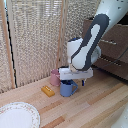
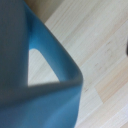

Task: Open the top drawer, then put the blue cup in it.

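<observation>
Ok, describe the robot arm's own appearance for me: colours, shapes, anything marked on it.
The arm has smooth, rounded white shells with a long dark grey, pill-shaped panel along the link facing the camera. Its lower end widens into a white wrist block above the gripper, which is blurred. No markings are legible in either view.

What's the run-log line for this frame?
arm: over blue cup | gripper: open | cup: on floor beside pink mug | top drawer: looks closed
</observation>
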